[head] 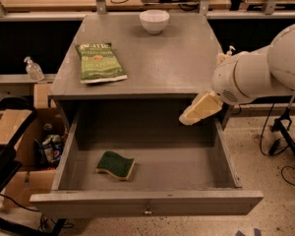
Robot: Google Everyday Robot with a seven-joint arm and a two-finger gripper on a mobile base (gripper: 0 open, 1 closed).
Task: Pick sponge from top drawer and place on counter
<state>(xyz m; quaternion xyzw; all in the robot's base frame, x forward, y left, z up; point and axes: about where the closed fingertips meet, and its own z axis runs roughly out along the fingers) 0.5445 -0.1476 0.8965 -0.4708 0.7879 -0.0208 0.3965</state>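
Observation:
The sponge (116, 164), dark green on top with a yellow base, lies flat on the floor of the open top drawer (147, 202), left of centre. The drawer is pulled far out and its small metal knob (147, 211) shows on the front panel. The grey counter (162, 58) is above it. My cream-coloured gripper (188, 118) hangs from the white arm over the drawer's back right part, just below the counter's front edge. It is well above and to the right of the sponge and holds nothing that I can see.
A green chip bag (100, 62) lies on the counter's left side and a white bowl (154, 20) stands at its back. Cardboard boxes (19, 132) and a clear bottle (33, 69) are to the left. Cables lie on the floor at the right.

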